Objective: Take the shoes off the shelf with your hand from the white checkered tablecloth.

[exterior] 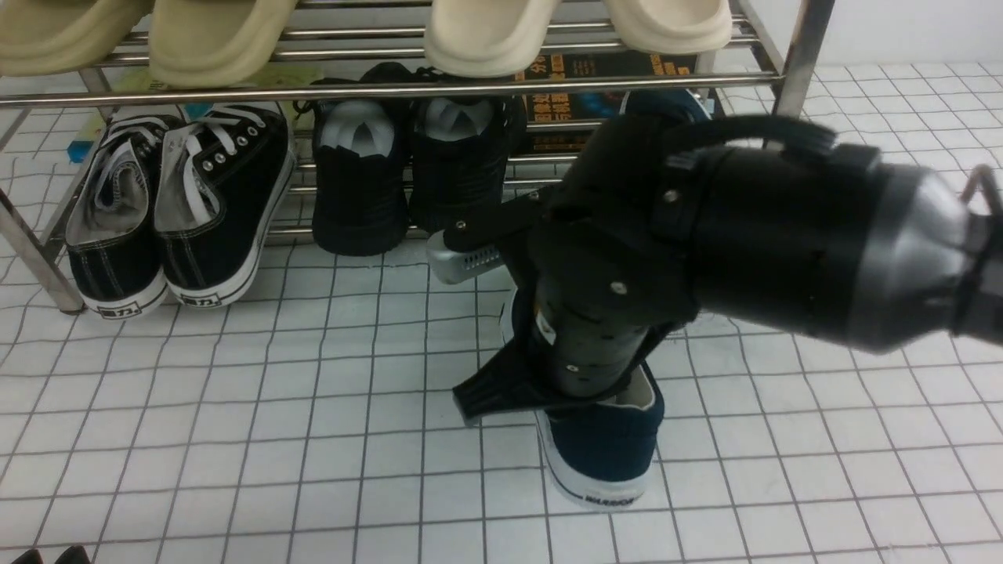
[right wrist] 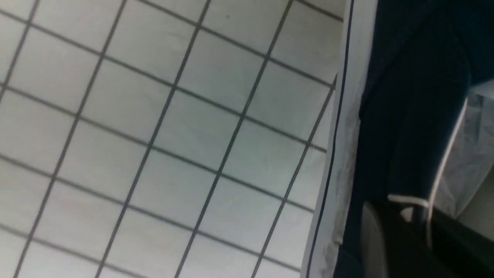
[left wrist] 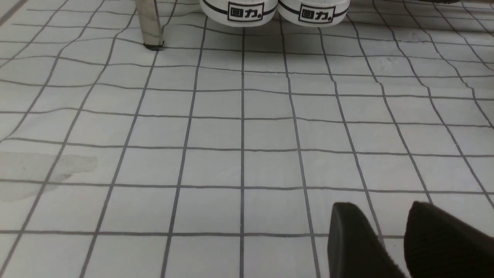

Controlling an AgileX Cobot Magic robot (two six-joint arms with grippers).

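Observation:
One navy slip-on shoe [exterior: 603, 446] with a white sole lies on the white checkered tablecloth [exterior: 313, 439] in front of the steel shelf [exterior: 392, 88], heel towards me. My right gripper [exterior: 580, 384] reaches down from the right and is shut on the shoe's side wall. In the right wrist view the gripper [right wrist: 409, 224] pinches the navy wall [right wrist: 409, 116], with grey paper [right wrist: 471, 154] inside. A blue shape [exterior: 666, 106] behind the arm may be the second shoe. My left gripper [left wrist: 382, 216] is open and empty above the cloth; its tips show in the front view [exterior: 47, 556].
Black lace-up sneakers [exterior: 180, 204] and all-black shoes [exterior: 415, 172] sit on the lower tier. Cream slippers [exterior: 486, 31] sit on the upper tier. A shelf leg [left wrist: 148, 23] and the sneakers' heels [left wrist: 239, 9] lie ahead of the left gripper.

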